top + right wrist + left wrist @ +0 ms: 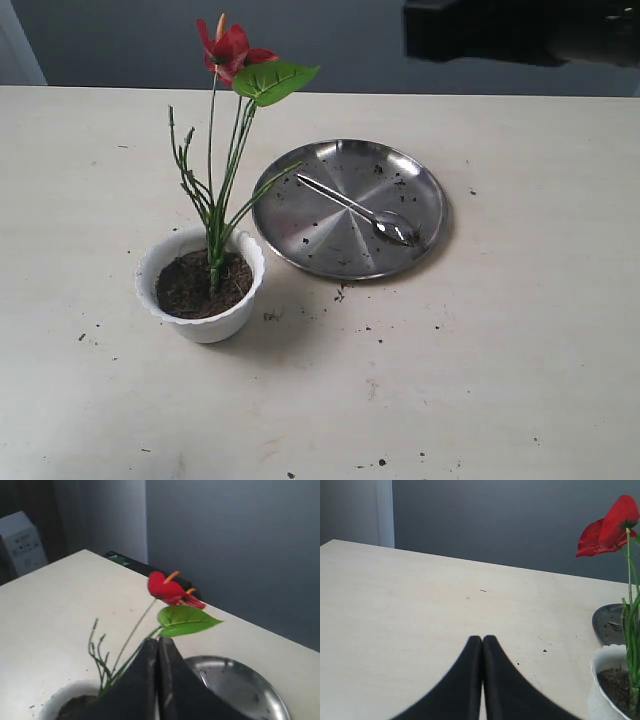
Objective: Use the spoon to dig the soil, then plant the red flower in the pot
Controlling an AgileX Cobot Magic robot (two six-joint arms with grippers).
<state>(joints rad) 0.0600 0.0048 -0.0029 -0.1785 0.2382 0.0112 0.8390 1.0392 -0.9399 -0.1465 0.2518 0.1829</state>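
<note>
The red flower (228, 48) stands upright in the white pot (200, 285), its green stems sunk in the dark soil (203, 283). The spoon (360, 211) lies on the round steel plate (310, 240) to the right of the pot. Neither gripper's fingers show in the exterior view. My left gripper (482, 639) is shut with nothing between its fingers, over bare table beside the pot (602, 680) and the red flower (610, 527). My right gripper (158, 641) is shut and empty too, in front of the red flower (167, 587), the pot (55, 702) and the plate (240, 685).
Crumbs of soil (340, 293) are scattered on the pale table (520, 350) around the pot and plate. The dark shape at the top right of the exterior view is my right arm, close to the camera. A grey wall runs behind.
</note>
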